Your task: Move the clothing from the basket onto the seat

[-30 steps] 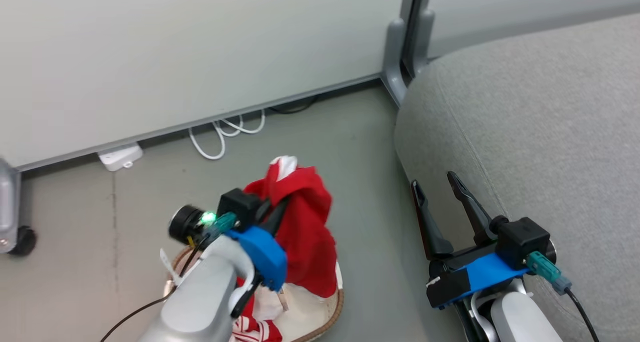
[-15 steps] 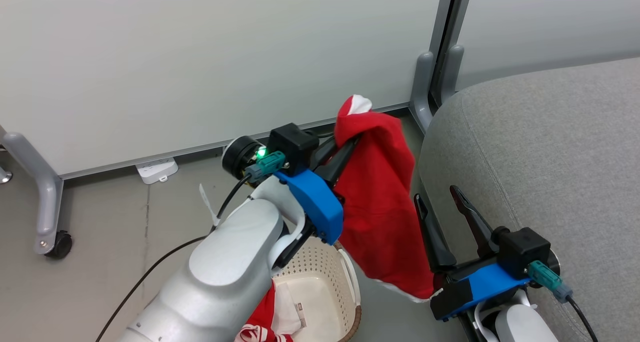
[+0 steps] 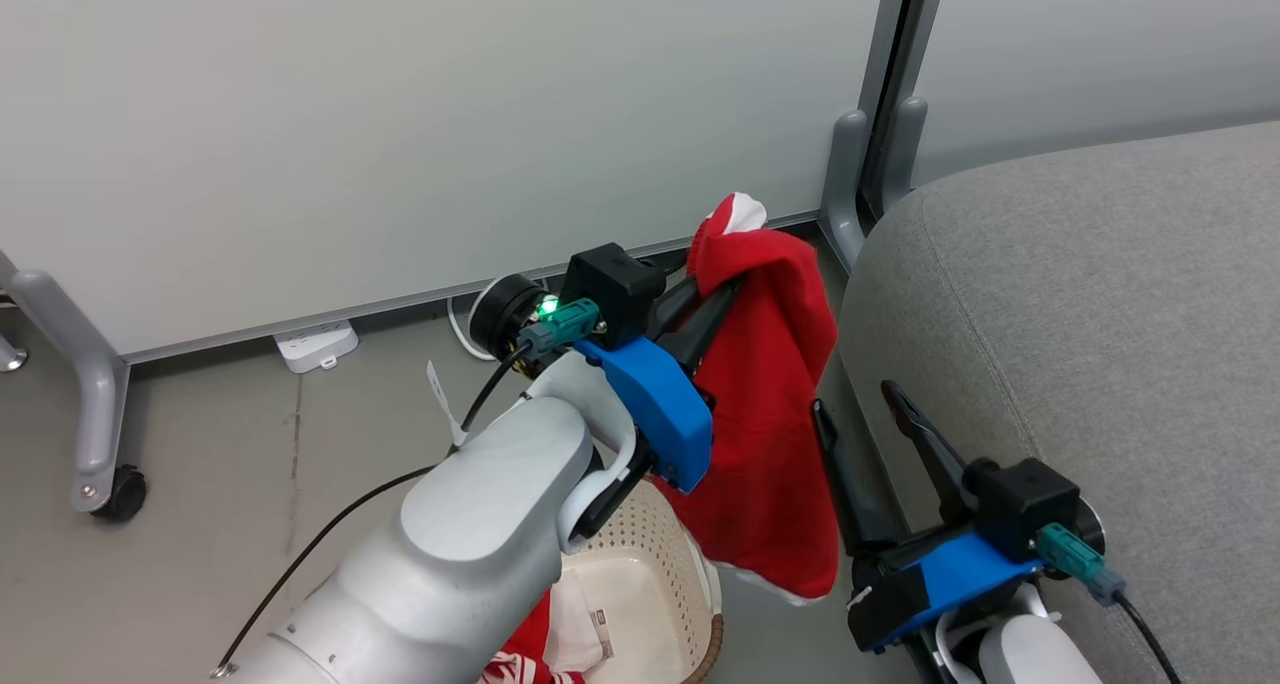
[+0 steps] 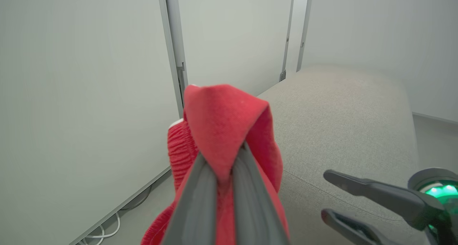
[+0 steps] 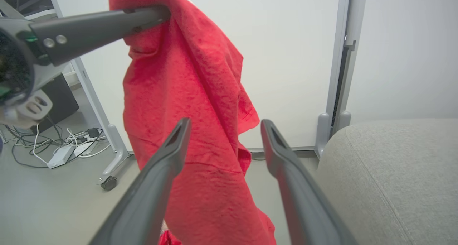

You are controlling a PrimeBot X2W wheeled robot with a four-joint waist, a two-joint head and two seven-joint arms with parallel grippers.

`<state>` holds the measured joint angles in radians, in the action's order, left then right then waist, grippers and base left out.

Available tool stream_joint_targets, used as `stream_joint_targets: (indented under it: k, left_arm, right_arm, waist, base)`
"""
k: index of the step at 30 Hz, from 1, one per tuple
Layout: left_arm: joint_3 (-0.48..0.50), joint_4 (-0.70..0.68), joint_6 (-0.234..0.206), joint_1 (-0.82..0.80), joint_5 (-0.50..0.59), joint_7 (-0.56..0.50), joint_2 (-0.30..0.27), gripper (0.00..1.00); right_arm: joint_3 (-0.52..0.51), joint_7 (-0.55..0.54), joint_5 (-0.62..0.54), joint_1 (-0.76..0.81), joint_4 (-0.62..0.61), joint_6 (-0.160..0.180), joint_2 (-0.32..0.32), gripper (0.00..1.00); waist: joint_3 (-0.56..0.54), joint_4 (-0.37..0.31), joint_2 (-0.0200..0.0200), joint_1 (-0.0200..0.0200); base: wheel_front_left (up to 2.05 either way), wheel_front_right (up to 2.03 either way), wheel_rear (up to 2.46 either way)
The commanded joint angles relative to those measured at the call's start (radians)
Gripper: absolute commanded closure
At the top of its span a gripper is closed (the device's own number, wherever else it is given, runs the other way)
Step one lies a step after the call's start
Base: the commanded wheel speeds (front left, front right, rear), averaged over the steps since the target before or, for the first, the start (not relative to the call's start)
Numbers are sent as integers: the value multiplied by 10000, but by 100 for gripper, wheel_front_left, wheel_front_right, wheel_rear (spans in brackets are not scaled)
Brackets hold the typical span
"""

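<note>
the plain red garment (image 3: 770, 404) is up out of the basket (image 3: 655, 534) and hanging in the air. it is pinched near its top fold by the left claw (image 3: 715, 294), whose two dark fingers are pressed together on the cloth. it falls in a long loose drape, and its white-edged hem dangles over the floor (image 3: 200, 484) in the gap between basket and seat (image 3: 1100, 294), touching neither as far as i can tell. i'd call this piece halfway: lifted clear, but not yet over the cushion and not yet let go.

the other garment (image 3: 530, 654), red and white with stripes, lies down in the basket, only partly in sight at the bottom of the head view. nothing is holding it.

the right claw (image 3: 850, 399) hovers just beside the hanging cloth, close to the seat's rounded edge. its fingers are spread wide with nothing gripped.

the grey seat has no clothing on the part i can see. by my reckoning nothing has been delivered so far. what's left is to carry this piece sideways over the cushion and release it, then go back for the striped one. the loose hem might drag on the seat's edge on the way.
</note>
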<state>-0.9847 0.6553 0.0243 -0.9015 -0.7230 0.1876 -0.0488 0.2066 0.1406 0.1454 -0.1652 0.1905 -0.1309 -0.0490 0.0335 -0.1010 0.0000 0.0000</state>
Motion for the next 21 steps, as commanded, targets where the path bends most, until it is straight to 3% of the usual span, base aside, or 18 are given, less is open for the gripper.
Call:
stream_joint_targets:
  k: [1,11,21]
  left_arm:
    - [-139,31,-64,-158,-107,100,-28,100]
    - [-825,67,-214,-366,-757,355,-26,100]
    - [-1372,-9,-321,-547,-1336,543,-26,100]
  right_arm:
    - [124,-87,25,-187,55,3,-24,0]
    - [868,-802,750,-1547,1322,3,-18,0]
    - [1785,-1475,509,-3050,3351,3,-18,0]
  waist:
    - [34,22,0,0]
    - [33,120,0,0]
    - [-20,184,0,0]
  base:
    - [0,0,0]
    - [0,0,0]
    - [0,0,0]
